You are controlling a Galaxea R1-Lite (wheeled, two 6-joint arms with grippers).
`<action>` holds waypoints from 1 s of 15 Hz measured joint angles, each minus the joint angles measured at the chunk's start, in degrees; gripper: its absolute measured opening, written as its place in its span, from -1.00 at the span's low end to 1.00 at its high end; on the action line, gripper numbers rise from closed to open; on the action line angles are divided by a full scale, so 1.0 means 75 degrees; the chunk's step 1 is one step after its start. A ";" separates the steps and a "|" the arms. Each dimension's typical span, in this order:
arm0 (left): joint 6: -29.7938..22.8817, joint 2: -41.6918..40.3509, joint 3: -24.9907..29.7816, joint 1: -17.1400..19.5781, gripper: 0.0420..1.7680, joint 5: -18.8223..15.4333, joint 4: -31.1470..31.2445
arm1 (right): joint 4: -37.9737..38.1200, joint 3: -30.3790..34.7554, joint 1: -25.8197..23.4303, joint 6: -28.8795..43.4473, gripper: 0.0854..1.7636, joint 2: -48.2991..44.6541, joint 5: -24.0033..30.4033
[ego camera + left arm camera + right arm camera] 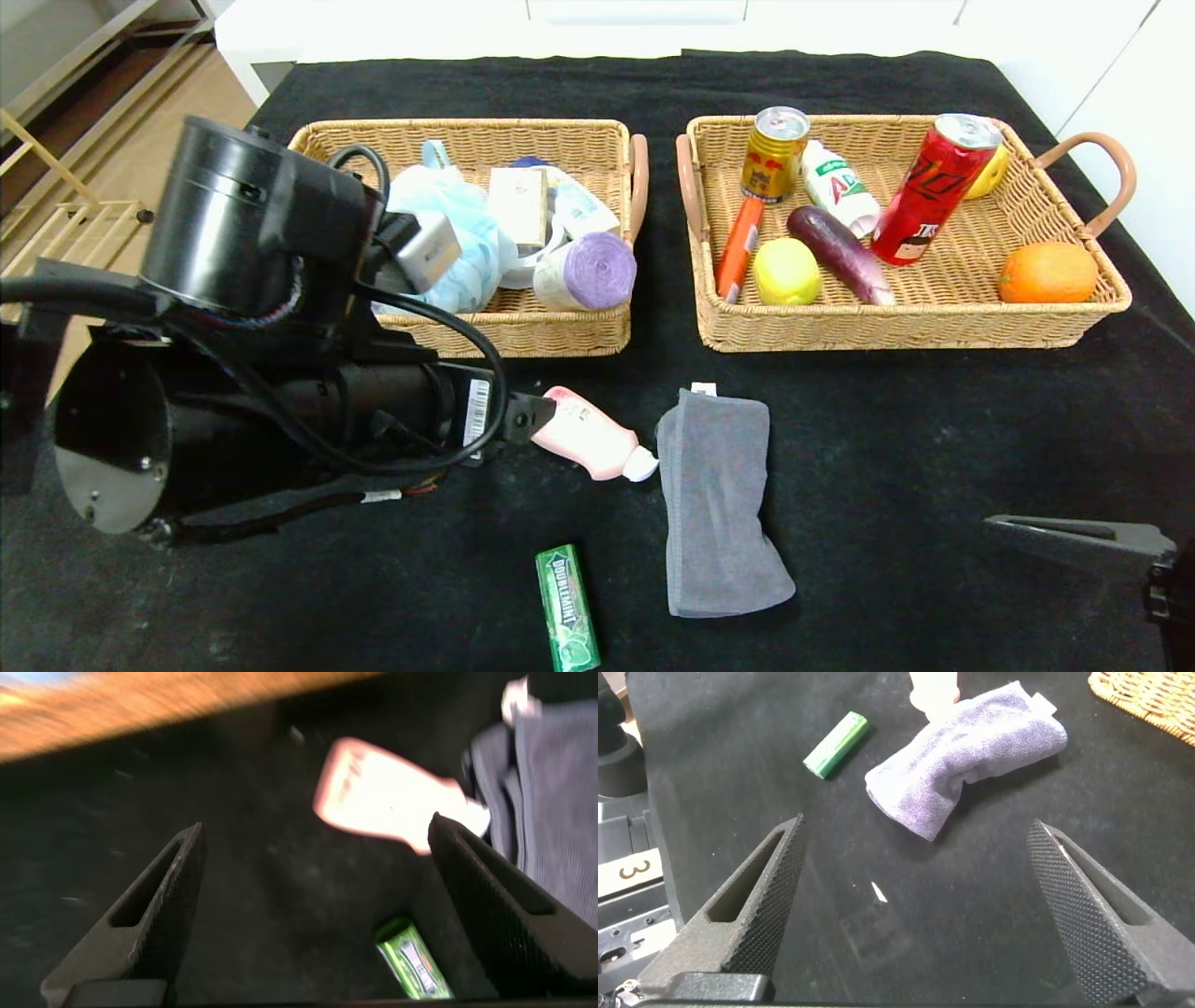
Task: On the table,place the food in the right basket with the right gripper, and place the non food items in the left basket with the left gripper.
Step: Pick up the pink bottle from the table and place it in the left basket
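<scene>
Scene: a table (934, 467) draped in black cloth is being viewed from the robot's head, with a left basket (485, 322) and a right basket (896, 322) of wicker standing side by side at the far half.

Left gripper (318, 905): it is being held low over the cloth just in front of the left basket; its jaws are being kept wide apart and nothing is being held between them.

Pink bottle (593, 434): it is lying on its side on the cloth, right at the tip of the left gripper, between the gripper and the grey towel (719, 504). Whether a fingertip is touching it cannot be told.

Key relation: the bottle's long axis is running from its base, nearest the gripper, toward its white cap, which is pointing at the towel. In the left wrist view the bottle (388, 798) is seen ahead of the open jaws and offset toward one finger, not centred between them.

Nearer arm: the left one, by far.

Right gripper (915, 905): it is being held at the near right of the table, well apart from the bottle, jaws spread wide and empty.

Chewing-gum pack (567, 621): it is lying at the near edge, still to be moved.

Judged next move: the jaws are probably needing to be centred across the bottle's narrow width.
</scene>
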 joint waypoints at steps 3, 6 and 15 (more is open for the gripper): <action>0.0063 0.0382 0.0044 -0.0289 0.93 0.0299 -0.0093 | -0.0003 0.0003 0.0021 -0.0003 0.94 0.0002 -0.0003; 0.0397 0.0835 -0.0310 -0.0348 0.94 0.0395 -0.0111 | -0.0003 0.0005 0.0036 0.0000 0.94 0.0002 -0.0010; 0.3420 0.1230 -0.1224 -0.0397 0.94 0.0210 0.0003 | -0.0015 -0.0021 0.0018 0.0000 0.94 0.0052 -0.0024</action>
